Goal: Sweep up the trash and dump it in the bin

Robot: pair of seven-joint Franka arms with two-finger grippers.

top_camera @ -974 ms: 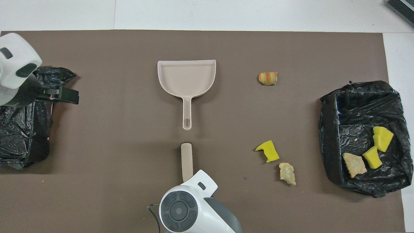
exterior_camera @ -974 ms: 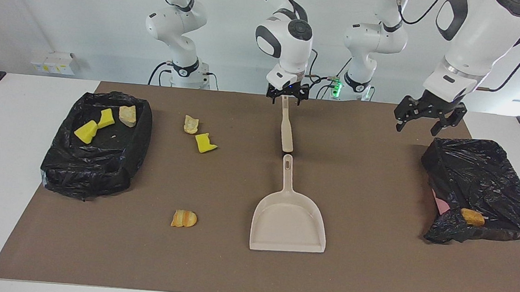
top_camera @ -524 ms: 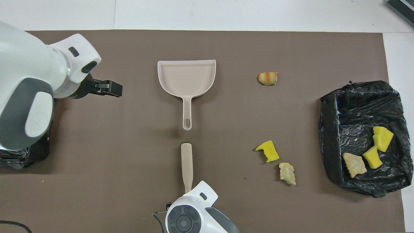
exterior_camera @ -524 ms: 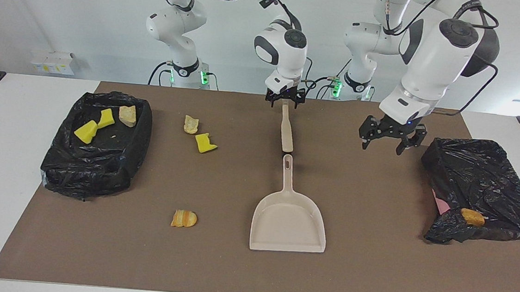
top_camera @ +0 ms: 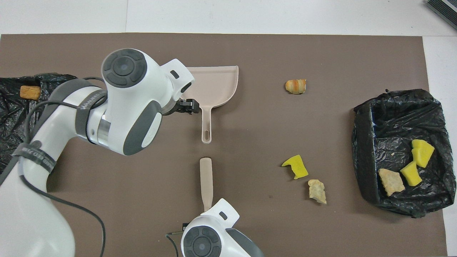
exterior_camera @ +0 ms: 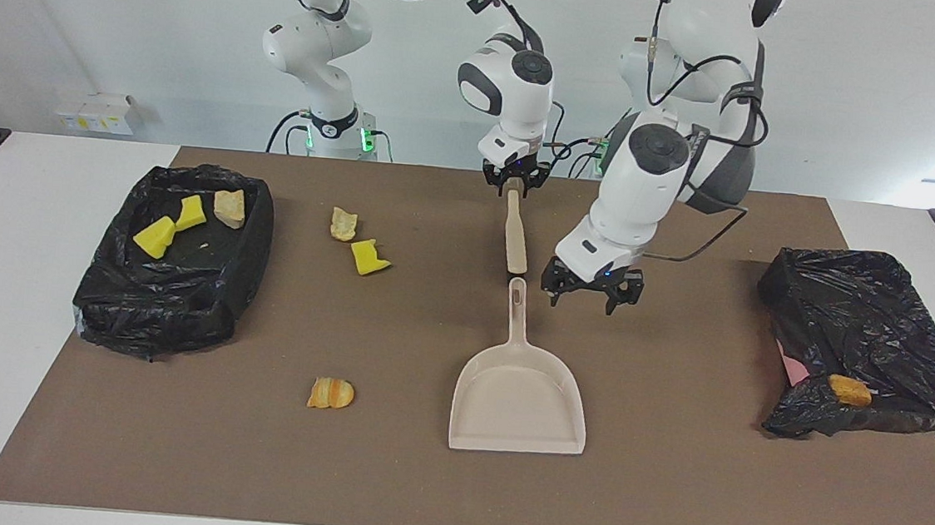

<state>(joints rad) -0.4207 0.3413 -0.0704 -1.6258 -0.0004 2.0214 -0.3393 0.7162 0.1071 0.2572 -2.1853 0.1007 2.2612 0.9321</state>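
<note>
The beige dustpan (exterior_camera: 519,400) lies mid-mat with its handle toward the robots. In line with that handle, nearer to the robots, lies the beige brush (exterior_camera: 515,234). My right gripper (exterior_camera: 514,184) is closing on the brush's end nearest the robots. My left gripper (exterior_camera: 590,293) hangs open well above the mat beside the dustpan handle, toward the left arm's end, and touches nothing. Loose trash lies toward the right arm's end: a yellow chunk (exterior_camera: 369,256), a tan piece (exterior_camera: 344,223) and an orange striped piece (exterior_camera: 331,393). In the overhead view the left arm covers part of the dustpan (top_camera: 217,85).
A black-lined bin (exterior_camera: 173,298) at the right arm's end holds two yellow chunks and a tan piece. Another black-lined bin (exterior_camera: 863,319) at the left arm's end holds an orange piece (exterior_camera: 850,390). The brown mat (exterior_camera: 666,495) covers most of the table.
My left arm swung from above the bin at its end over to the dustpan handle and came down. My right gripper's fingers began to close on the brush end.
</note>
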